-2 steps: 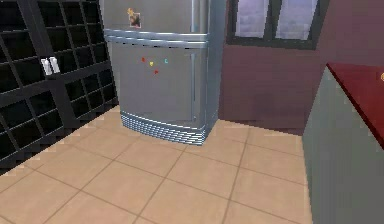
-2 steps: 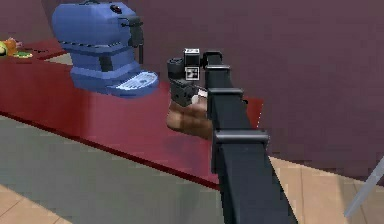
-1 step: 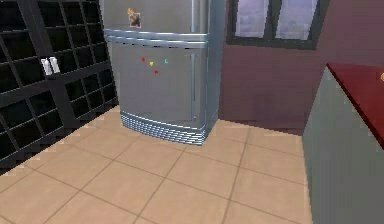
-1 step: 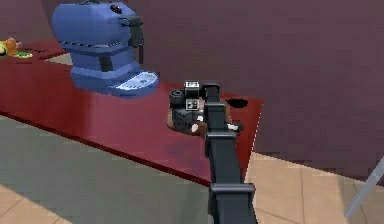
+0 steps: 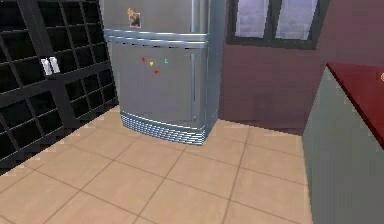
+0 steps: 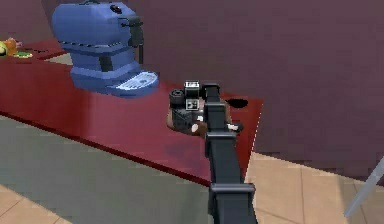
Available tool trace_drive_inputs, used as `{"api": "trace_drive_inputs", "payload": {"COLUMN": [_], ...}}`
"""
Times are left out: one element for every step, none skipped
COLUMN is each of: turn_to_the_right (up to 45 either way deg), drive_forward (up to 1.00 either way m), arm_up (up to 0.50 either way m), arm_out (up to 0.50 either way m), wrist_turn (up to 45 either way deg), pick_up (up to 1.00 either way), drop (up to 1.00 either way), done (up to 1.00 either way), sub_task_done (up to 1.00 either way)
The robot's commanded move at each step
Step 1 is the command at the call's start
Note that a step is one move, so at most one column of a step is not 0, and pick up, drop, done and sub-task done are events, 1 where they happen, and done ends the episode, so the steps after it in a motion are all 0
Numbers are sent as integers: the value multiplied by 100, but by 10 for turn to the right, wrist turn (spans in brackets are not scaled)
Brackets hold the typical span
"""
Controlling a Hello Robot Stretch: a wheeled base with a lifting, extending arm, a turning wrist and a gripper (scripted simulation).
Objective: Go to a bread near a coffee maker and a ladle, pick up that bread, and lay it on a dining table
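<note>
Brownish lump (image 6: 229, 126), prob. the bread, is lying on the red counter (image 6: 90, 115) against the arm (image 6: 222, 160). Gripper (image 6: 180, 108) is hanging close by; can't tell if it's got anything. Blue coffee maker (image 6: 105, 50) is standing near. Pickup step seems to be running. Next: clean lift, then finding a dining table.

The fridge (image 5: 160, 70) looks like brushed grey metal with a soft sheen. The floor (image 5: 150, 175) is smooth, matt tan tile. The dark red tabletop (image 6: 80, 105) is smooth and faintly shiny. Toward its far left edge, the blue coffee maker (image 6: 100, 45) looks like glossy plastic.
</note>
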Motion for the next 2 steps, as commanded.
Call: {"api": "trace_drive_inputs", "payload": {"turn_to_the_right": [0,0], "drive_forward": [0,0], "arm_up": [8,0], "arm_out": [0,0], "wrist_turn": [0,-450], "pick_up": [0,0], "drop": [0,0], "done": [0,0], "sub_task_done": [0,0]}}
